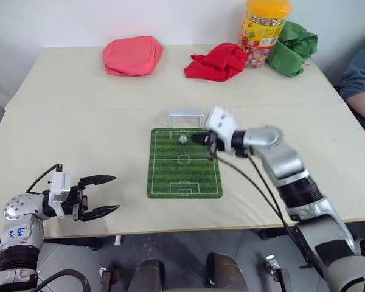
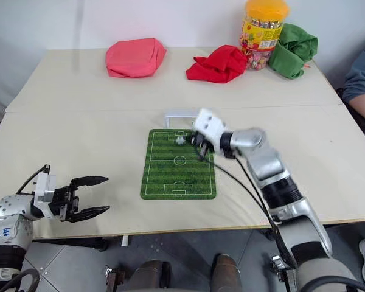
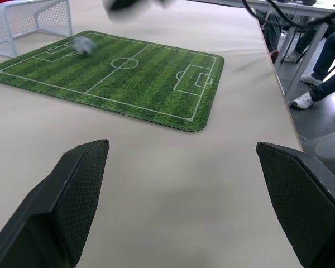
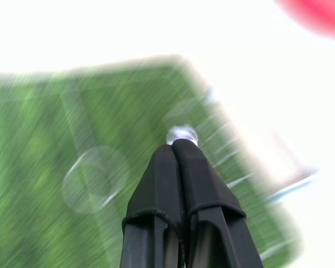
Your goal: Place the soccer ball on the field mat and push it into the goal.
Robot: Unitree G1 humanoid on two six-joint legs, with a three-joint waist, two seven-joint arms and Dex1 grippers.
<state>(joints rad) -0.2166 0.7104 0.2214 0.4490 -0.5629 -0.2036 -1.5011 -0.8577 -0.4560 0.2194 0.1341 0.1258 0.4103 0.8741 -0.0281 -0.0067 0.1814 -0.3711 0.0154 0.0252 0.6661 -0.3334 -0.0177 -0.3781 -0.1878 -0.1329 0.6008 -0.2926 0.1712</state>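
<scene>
No text is legible; the candy jar point(image 1: 264, 30) label print is too small to read

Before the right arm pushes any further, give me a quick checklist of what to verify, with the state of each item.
1. Soccer ball on the field mat: ok, it sits near the end by the goal.
2. Goal in place at the mat's far edge, mouth facing the mat: ok.
3. Right gripper shut for pushing: ok, fingers pressed together.
4. Right gripper tips lined up behind the ball: not ok, they are at the ball's right side, tips just short of it; contact cannot tell.
5. Left gripper away from the mat: ok, open over the table's near left part.
6. Path from ball to goal free of objects: ok.
</scene>
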